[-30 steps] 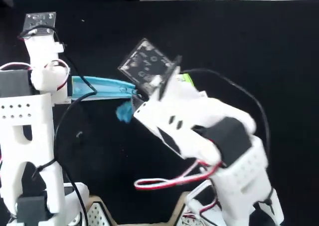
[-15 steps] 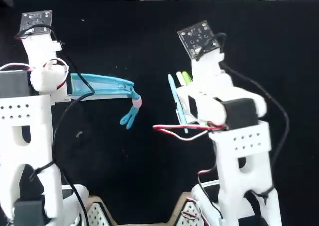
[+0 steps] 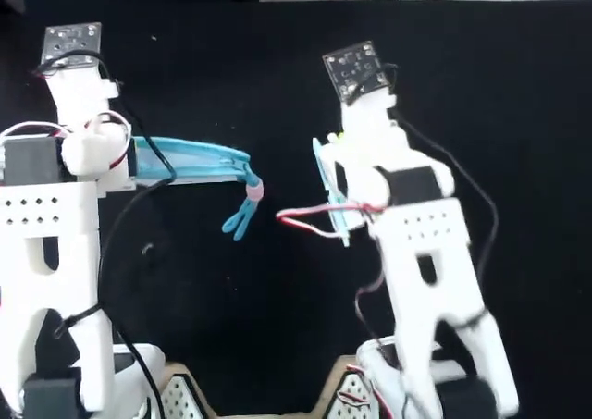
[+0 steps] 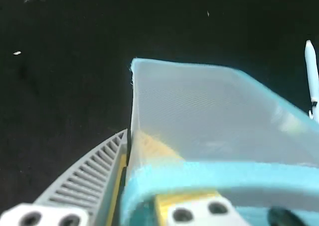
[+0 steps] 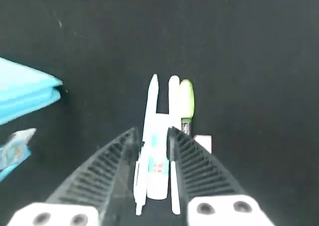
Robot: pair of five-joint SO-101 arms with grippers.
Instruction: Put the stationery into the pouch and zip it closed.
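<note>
Left side first: the left gripper (image 3: pixel 135 165) is clamped on one end of the teal pouch (image 3: pixel 190 157). From overhead the pouch shows edge-on, a thin strip running out from the arm toward the middle of the black table (image 3: pixel 185 67). I read that hold as an anchor. With that end pinned, the pouch can't slide when something is pushed in or when the zip gets dragged. The zip pull (image 3: pixel 242 214) dangles off the free end, on the side nearest the other arm, so it looks well placed for a grab later on. Whether the mouth is open I cannot tell from here. Over to the right: the right gripper (image 5: pixel 152 133) hangs over the stationery with its jaws parted narrowly, lined up along a blue-and-white pen (image 5: pixel 155 156), which sits in the gap between them. A plain white pen (image 5: pixel 173 94) lies just beside it and slips under one jaw, so I judge the gripper to be above the pens rather than biting yet. A green highlighter (image 5: pixel 186 99) lies alongside, with a small white block (image 5: pixel 202 142) near its end. All of it sits on the table, apart from the pouch and not in it. Matching the jaws to the pen's length looks deliberate, since they would close across the barrel. The risk I see is catching two pens at once, packed as tightly as they are.
</note>
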